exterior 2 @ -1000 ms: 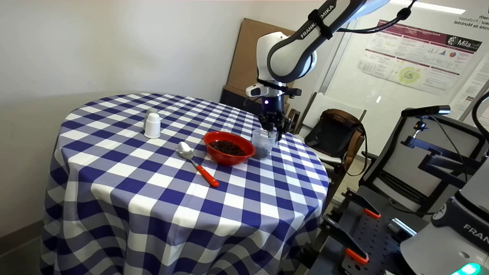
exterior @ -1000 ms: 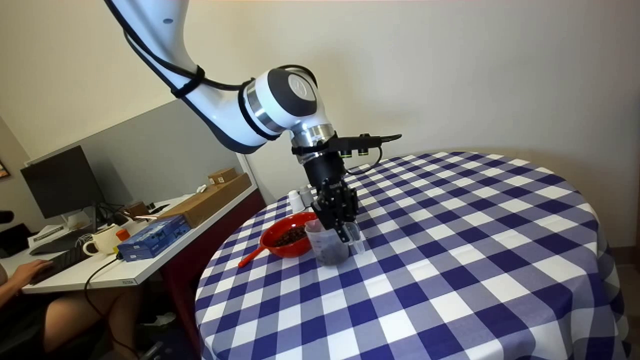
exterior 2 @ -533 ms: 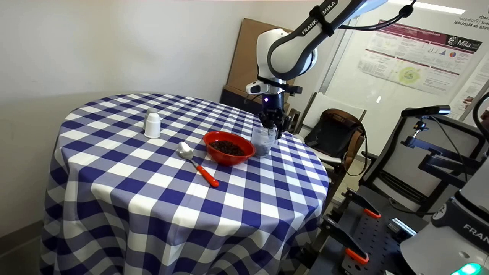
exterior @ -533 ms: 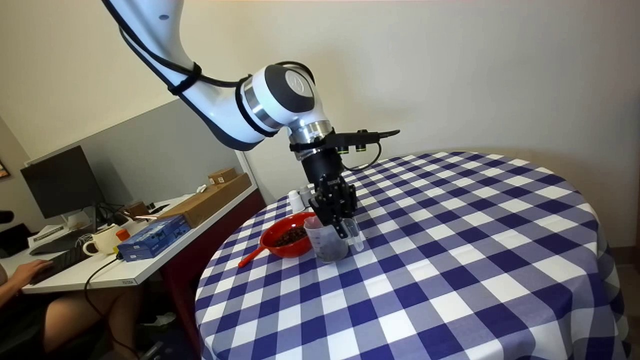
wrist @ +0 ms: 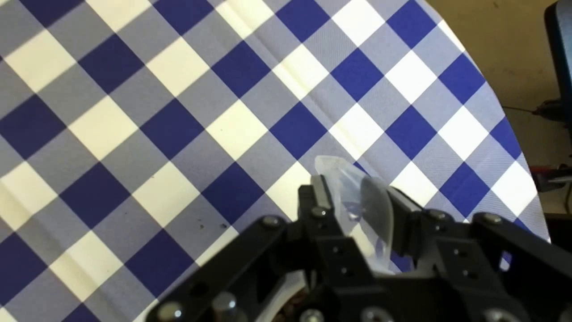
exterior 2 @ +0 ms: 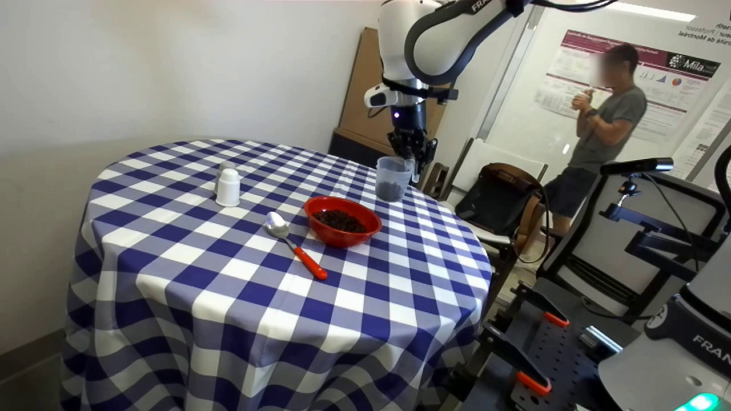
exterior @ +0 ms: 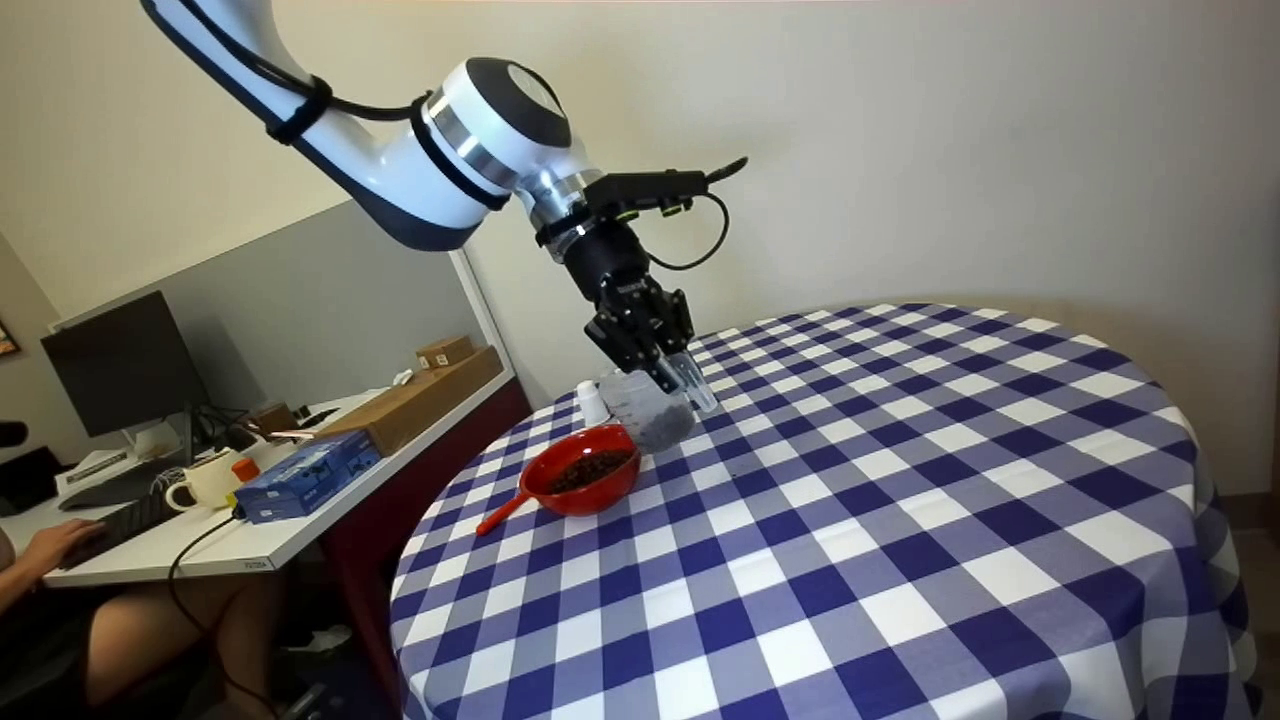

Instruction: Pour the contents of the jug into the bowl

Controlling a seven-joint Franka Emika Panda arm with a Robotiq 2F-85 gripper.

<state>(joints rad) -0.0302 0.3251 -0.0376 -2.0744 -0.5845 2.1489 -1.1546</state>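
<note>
My claw (wrist: 359, 201) has the jug (exterior 2: 391, 181) pinched by its handle (wrist: 342, 179). I'd bring it low over the bowl (exterior 2: 341, 238) before tipping, then pour slowly.

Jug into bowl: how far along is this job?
Done: the gripper grips the jug by its handle. In hand: the jug looks lifted and leans in an exterior view. Left: tipping its dark contents into the bowl, which already holds dark pieces; their source isn't shown.
</note>
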